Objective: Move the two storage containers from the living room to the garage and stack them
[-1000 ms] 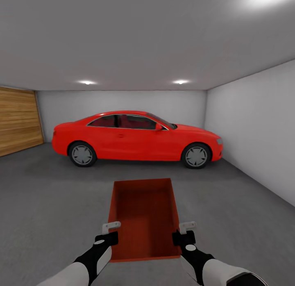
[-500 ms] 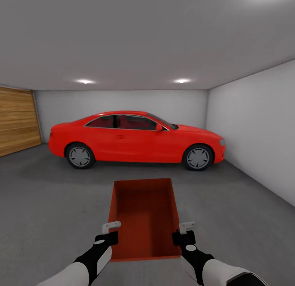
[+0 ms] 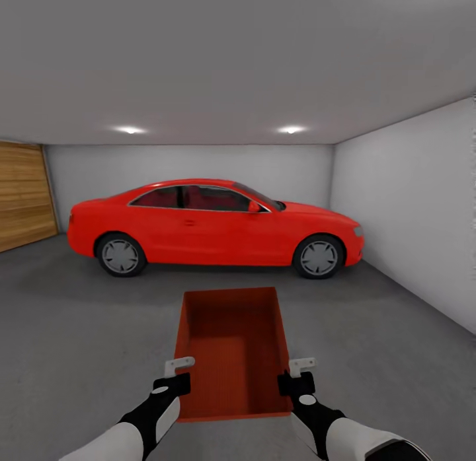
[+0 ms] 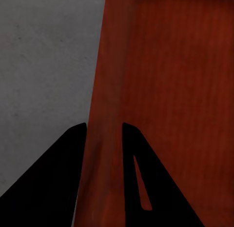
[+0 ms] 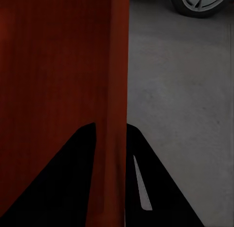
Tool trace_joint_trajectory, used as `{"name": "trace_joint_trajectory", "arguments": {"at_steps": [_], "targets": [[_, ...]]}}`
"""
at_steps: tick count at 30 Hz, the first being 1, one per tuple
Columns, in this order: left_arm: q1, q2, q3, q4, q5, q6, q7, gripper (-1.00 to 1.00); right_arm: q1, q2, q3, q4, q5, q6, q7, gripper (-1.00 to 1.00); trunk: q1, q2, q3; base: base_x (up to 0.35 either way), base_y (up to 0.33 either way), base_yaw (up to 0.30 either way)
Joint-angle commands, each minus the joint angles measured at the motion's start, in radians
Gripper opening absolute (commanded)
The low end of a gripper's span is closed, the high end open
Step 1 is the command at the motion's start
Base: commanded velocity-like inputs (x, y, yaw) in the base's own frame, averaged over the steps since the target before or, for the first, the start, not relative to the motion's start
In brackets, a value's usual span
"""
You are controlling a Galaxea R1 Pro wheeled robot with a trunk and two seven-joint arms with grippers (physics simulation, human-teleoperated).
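Both grippers hold container (image 3: pixel 231 345) over garage floor (image 3: pixel 79 329); car (image 3: pixel 211 226) ahead.

The room is a garage with a dark grey, speckled concrete floor (image 3: pixel 79 329) that fills the whole lower part of the head view. A plain white back wall (image 3: pixel 198 164) stands at 12 o'clock, and a white side wall (image 3: pixel 410 210) runs along 3 o'clock. At 9 o'clock there is a door of horizontal wood planks (image 3: pixel 23 193). The grey ceiling (image 3: pixel 231 58) has two round lights (image 3: pixel 130 130) near the back wall and a third nearer, at the top right edge. A glossy red car (image 3: pixel 211 226) is parked sideways before the back wall, its nose toward 3 o'clock.
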Motion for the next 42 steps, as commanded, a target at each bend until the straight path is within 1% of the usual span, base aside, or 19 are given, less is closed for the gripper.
{"name": "trace_joint_trajectory", "arguments": {"at_steps": [1, 5, 13, 17, 28, 42], "targets": [[0.000, 0.007, 0.025, -0.003, -0.007, -0.001, 0.009, -1.00, -0.001, -0.001, -0.067, 0.002, -0.027, -0.009, -0.012, -1.00, 0.001, -0.001, -0.001, 0.321, 0.000, -0.185], [0.000, 0.007, 0.025, -0.003, -0.007, -0.001, 0.009, -1.00, -0.002, -0.001, -0.067, 0.002, -0.027, -0.009, -0.015, -1.00, 0.001, -0.001, 0.001, 0.321, 0.000, -0.154], [0.000, 0.007, 0.024, -0.003, -0.009, -0.001, 0.009, -1.00, -0.002, -0.001, -0.067, 0.002, -0.027, -0.009, -0.015, -1.00, 0.001, -0.001, 0.001, 0.322, 0.000, -0.026], [0.000, 0.007, 0.024, -0.003, -0.010, -0.001, 0.009, -1.00, -0.002, -0.001, -0.067, 0.002, -0.027, -0.009, -0.016, -1.00, 0.001, -0.001, 0.002, 0.322, 0.000, -0.128], [0.000, 0.008, 0.025, -0.003, -0.010, -0.002, 0.009, -1.00, -0.001, -0.002, -0.067, 0.002, -0.030, -0.010, -0.016, -1.00, 0.001, -0.001, 0.003, 0.322, 0.000, -0.236], [0.000, 0.007, 0.022, -0.003, -0.010, -0.003, 0.008, -1.00, -0.001, -0.002, -0.067, 0.002, -0.030, -0.010, -0.016, -1.00, 0.001, -0.001, -0.003, 0.322, 0.000, -0.275]]}}
